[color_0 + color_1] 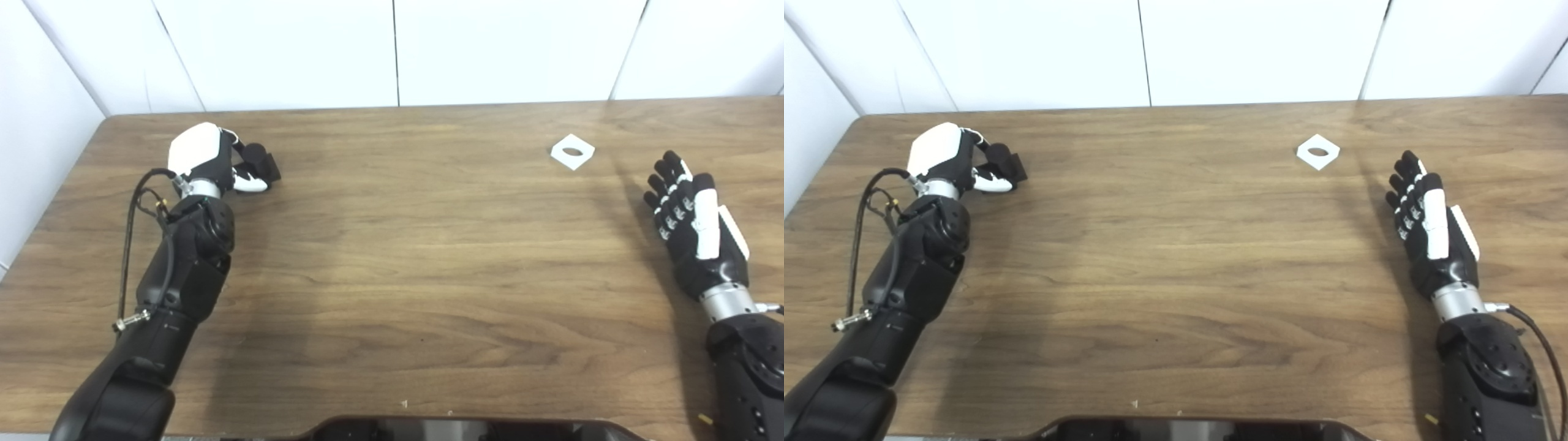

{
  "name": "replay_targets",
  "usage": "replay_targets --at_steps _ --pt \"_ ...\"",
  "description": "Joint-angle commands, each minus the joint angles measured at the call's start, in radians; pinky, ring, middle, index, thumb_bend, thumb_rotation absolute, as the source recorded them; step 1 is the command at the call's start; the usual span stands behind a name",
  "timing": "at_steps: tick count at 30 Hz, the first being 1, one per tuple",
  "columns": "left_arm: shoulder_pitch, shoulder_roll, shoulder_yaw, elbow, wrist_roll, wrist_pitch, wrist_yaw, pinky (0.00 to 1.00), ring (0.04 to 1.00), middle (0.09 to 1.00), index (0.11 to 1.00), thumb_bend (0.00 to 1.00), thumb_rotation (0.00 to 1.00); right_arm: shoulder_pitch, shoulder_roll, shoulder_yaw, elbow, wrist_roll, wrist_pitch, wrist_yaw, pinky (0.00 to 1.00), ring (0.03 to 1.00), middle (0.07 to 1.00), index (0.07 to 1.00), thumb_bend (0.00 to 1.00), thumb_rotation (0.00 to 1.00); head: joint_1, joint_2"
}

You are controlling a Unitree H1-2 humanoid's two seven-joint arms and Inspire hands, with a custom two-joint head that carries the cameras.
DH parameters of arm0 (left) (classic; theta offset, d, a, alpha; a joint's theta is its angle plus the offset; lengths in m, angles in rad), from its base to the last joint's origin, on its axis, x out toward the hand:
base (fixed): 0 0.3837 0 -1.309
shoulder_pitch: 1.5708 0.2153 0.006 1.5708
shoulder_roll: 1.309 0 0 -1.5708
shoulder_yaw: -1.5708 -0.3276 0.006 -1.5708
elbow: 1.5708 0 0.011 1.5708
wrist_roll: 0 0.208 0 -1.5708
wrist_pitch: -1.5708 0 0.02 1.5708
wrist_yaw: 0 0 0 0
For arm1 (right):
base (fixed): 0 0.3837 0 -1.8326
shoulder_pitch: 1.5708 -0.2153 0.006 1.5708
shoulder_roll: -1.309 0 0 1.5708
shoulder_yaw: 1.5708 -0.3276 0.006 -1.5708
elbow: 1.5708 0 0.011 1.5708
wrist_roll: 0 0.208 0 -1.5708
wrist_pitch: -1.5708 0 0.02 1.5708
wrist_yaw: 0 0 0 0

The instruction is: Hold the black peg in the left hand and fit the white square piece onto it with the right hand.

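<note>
At the far left of the wooden worktop (392, 257), the robot's left hand (205, 156) curls its fingers around the black peg (262, 164), whose dark end juts out to the right of the hand just above the surface; whether the peg touches the wood cannot be told. Across the worktop, the white square piece (572, 151) lies flat and alone near the far right, its round hole facing up, one corner pointing toward the robot. The right hand (695, 223) hovers near the right edge with its fingers stretched straight and apart, holding nothing, fingertips aimed toward the back wall. The white square piece sits beyond those fingertips and a little to their left, near but not touching them, and well apart from the peg in the left hand.
</note>
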Motion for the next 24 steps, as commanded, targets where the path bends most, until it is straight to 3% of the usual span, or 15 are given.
replay_targets --at_steps 1,16,24 --pt "0.002 0.021 0.007 -0.020 0.018 0.014 -0.004 1.00 1.000 0.883 0.492 0.51 0.08 0.018 0.004 0.000 0.027 0.017 -0.012 0.013 1.00 1.000 1.000 1.000 0.60 1.00 0.001 0.001" --pt "0.089 -0.032 0.027 -0.171 0.051 0.014 -0.098 1.00 1.000 0.879 0.492 0.51 0.08 0.004 0.003 0.016 0.039 0.010 -0.030 0.013 1.00 1.000 1.000 1.000 0.60 1.00 -0.001 0.002" --pt "0.139 -0.060 0.029 -0.274 0.044 0.014 -0.156 1.00 1.000 0.874 0.488 0.51 0.08 0.003 0.011 0.022 0.023 0.011 -0.002 0.004 1.00 1.000 1.000 1.000 0.58 1.00 -0.012 0.006"
